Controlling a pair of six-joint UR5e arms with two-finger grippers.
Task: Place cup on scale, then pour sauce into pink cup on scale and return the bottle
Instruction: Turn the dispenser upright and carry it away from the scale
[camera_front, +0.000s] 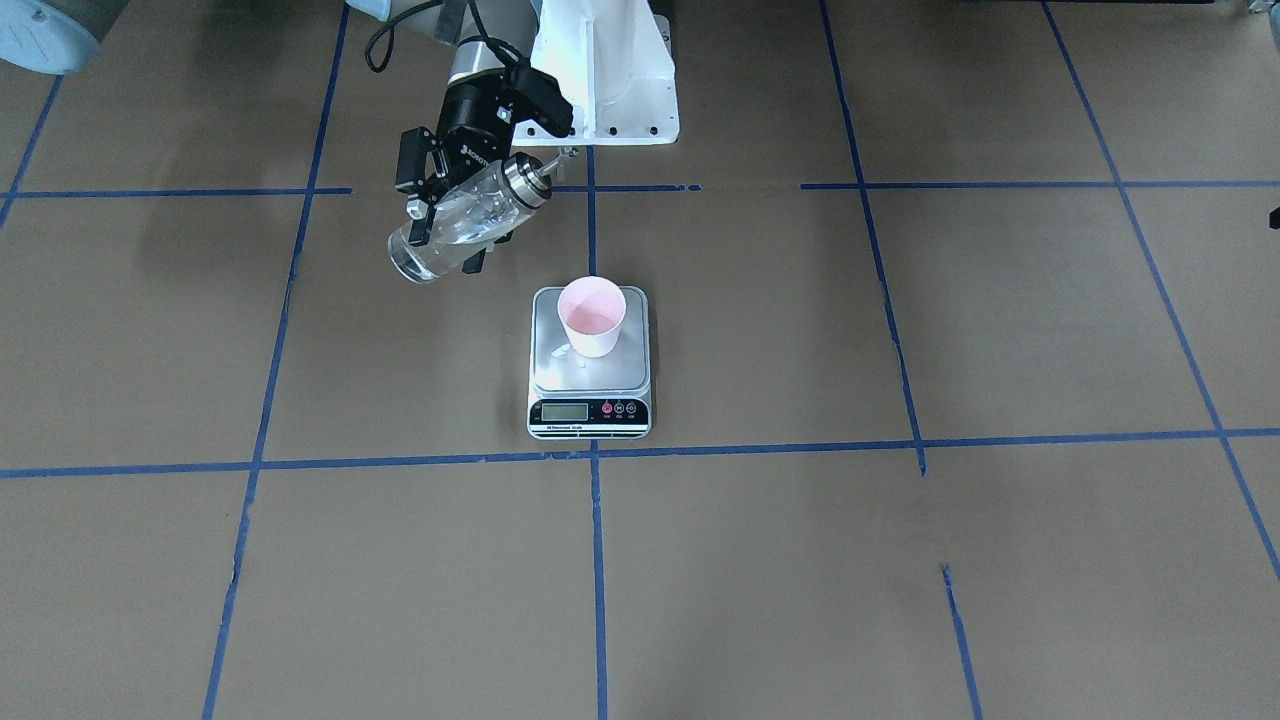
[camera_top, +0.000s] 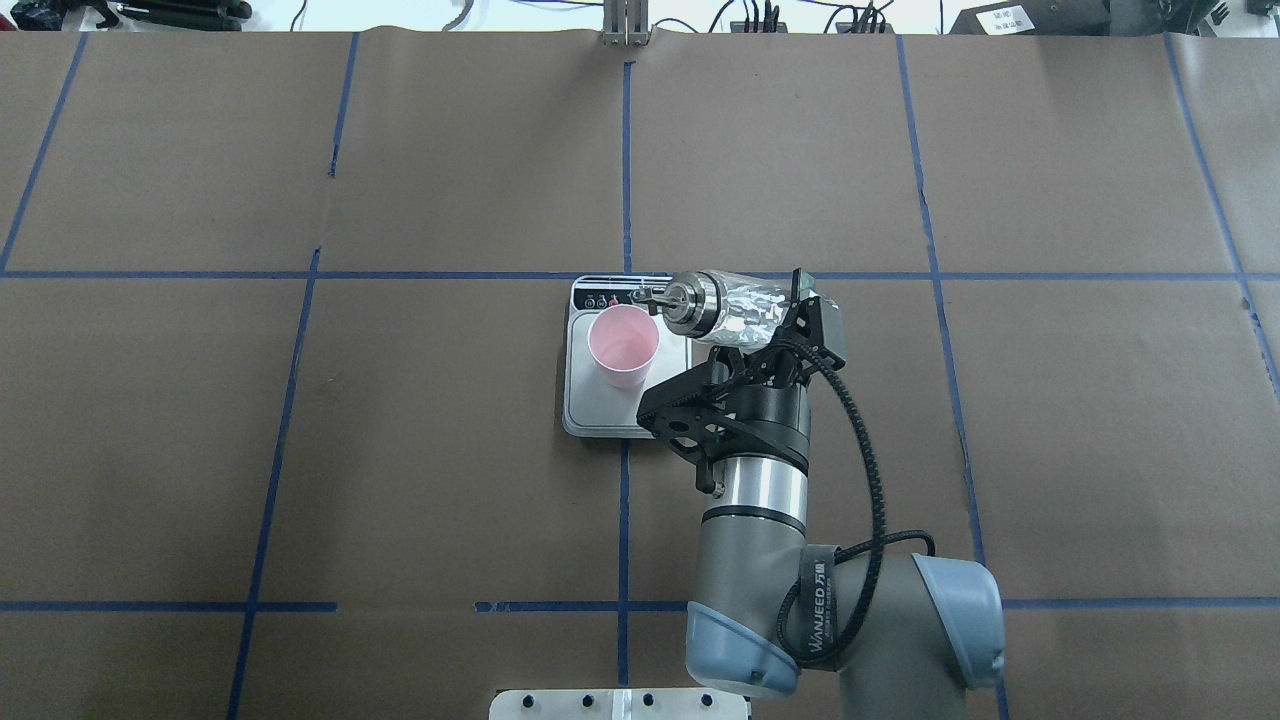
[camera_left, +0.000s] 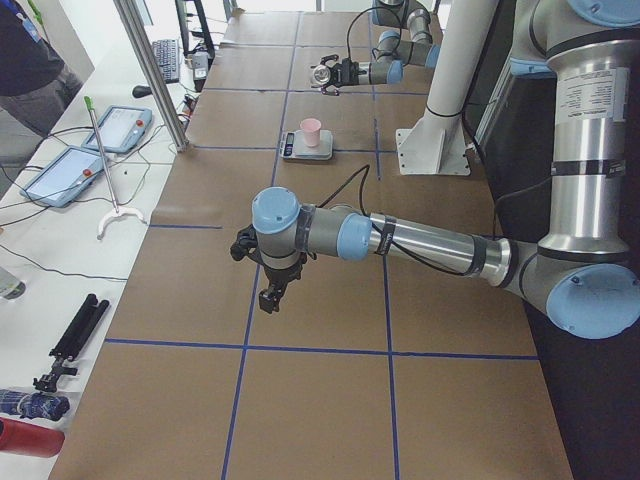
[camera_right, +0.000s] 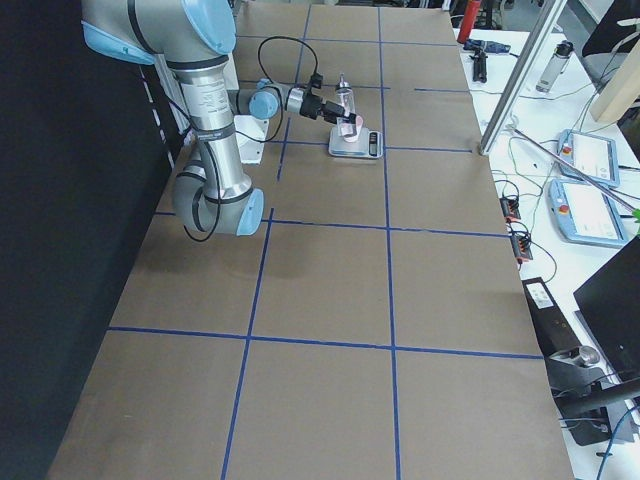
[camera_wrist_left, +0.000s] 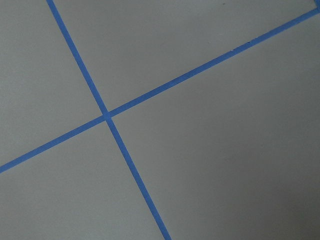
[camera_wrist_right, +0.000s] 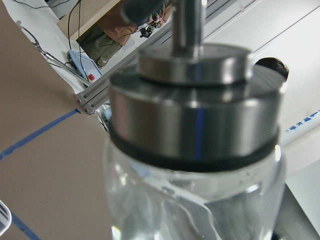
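The pouring step is in hand: the cup (camera_front: 592, 318) stands upright on the scale (camera_front: 560, 372), toward the plate's end away from the display. The right hand (camera_front: 445, 235) is clamped around the body of the glass bottle (camera_front: 495, 200), held aslant in the air beside the scale. Its spout points toward the cup but sits just outside the rim, not over the mouth. The clear sauce (camera_front: 420, 258) is hard to read, and whether any has reached the cup cannot be told. The next move likely calls for bringing the spout over the cup and tipping further. There is one cup, one scale and one bottle. The left hand (camera_left: 268, 295) hangs over bare surface (camera_front: 900, 550) well apart; its opening cannot be told.
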